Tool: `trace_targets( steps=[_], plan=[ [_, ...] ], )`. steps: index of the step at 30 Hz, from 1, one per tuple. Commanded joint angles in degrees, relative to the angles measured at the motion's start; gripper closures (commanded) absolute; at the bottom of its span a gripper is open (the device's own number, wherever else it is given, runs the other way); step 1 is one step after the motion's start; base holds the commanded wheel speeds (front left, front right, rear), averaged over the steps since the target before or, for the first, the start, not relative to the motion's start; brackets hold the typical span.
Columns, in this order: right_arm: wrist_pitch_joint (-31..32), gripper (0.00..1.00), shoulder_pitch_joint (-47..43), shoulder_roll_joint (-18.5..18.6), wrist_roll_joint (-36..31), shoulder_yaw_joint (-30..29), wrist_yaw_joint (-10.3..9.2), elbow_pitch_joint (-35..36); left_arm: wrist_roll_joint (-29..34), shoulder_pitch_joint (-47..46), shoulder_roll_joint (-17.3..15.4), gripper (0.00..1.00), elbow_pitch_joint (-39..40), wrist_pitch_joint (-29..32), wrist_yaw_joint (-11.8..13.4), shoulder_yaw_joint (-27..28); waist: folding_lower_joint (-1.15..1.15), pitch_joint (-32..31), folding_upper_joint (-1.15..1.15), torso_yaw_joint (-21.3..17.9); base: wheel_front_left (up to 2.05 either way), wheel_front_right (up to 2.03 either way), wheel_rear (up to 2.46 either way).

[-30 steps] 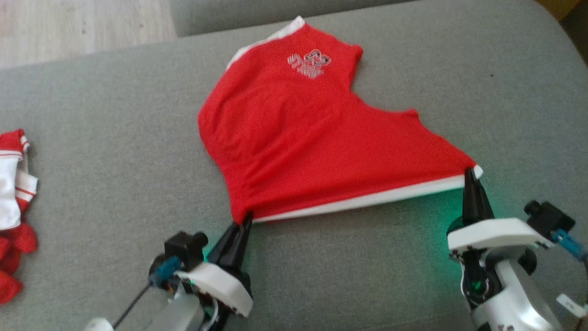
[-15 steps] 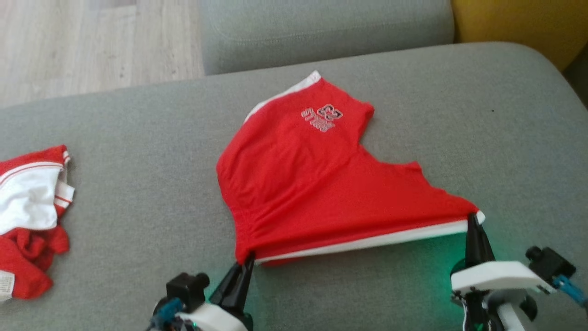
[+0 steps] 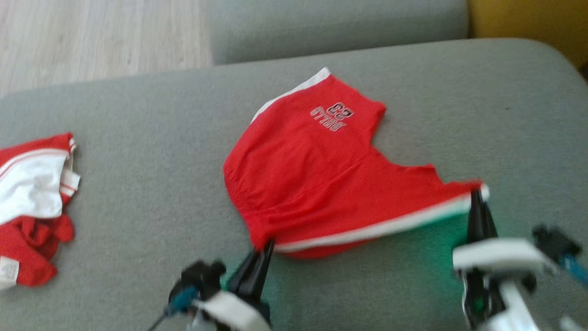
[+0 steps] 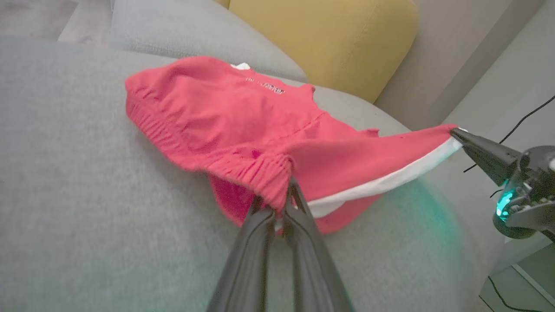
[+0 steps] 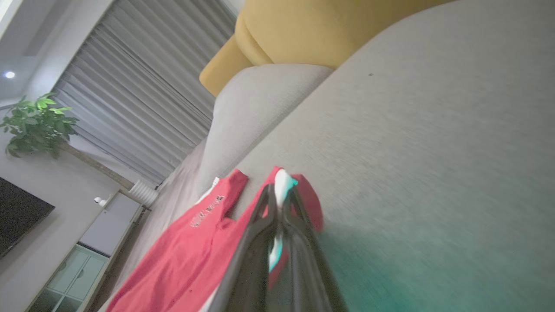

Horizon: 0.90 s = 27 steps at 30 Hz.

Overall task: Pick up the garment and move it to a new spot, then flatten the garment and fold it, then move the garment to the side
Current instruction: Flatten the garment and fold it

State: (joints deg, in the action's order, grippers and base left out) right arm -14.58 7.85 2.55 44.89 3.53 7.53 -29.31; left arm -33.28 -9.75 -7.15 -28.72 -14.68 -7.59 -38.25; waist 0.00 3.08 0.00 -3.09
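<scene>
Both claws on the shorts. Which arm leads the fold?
Right, probably: the right claw pinches the stretched-out, lifted leg corner of the red shorts; the left claw holds the bunched waistband, better as anchor.

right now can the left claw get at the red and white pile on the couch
Probably not yet: the left claw is shut on a corner of the red shorts. The cushion toward the pile looks bare, so once freed the way seems open.

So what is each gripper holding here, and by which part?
Both hold the red shorts. The left gripper pinches the corner of the elastic waistband, and the right gripper pinches the hem corner at the end of the white stripe.
</scene>
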Motion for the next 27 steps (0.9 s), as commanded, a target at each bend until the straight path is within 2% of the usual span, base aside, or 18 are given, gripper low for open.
trace_targets(
  steps=[1,9,17,25,26,27],
  plan=[
    [0.3,1.00,6.3,0.3,-0.1,2.0,-0.04,2.4,0.1,-4.9,-0.3,1.00,2.5,-0.3,0.1,1.5,0.00,2.1,0.00,1.6,0.00,0.00,0.00],
    [3.2,1.00,24.8,1.9,-2.7,2.7,-0.04,-2.3,-0.2,-14.8,0.3,1.00,4.7,-0.3,0.1,2.5,0.00,8.8,0.00,7.1,0.00,0.00,0.00],
    [4.7,1.00,41.4,3.8,-8.7,3.7,-0.04,-15.0,-1.0,-24.3,2.4,1.00,3.7,-0.3,0.1,4.2,0.00,15.3,0.00,12.1,0.00,0.00,0.00],
    [2.7,1.00,50.6,3.6,-13.8,5.4,-0.04,-26.9,-2.2,-30.2,3.9,1.00,-1.1,-0.3,0.1,4.7,0.00,19.1,0.00,13.6,0.00,0.00,0.00],
    [2.4,0.76,51.2,3.5,-14.4,5.6,-0.04,-28.2,-2.4,-30.4,4.0,0.85,-1.7,-0.3,0.1,5.0,0.00,19.3,0.00,13.6,0.00,0.00,0.00],
    [2.4,0.76,51.2,3.5,-14.4,5.6,-0.04,-28.2,-2.4,-30.4,4.0,0.85,-1.7,-0.3,0.1,5.0,0.00,19.3,0.00,13.6,0.00,0.00,0.00]
  ],
)
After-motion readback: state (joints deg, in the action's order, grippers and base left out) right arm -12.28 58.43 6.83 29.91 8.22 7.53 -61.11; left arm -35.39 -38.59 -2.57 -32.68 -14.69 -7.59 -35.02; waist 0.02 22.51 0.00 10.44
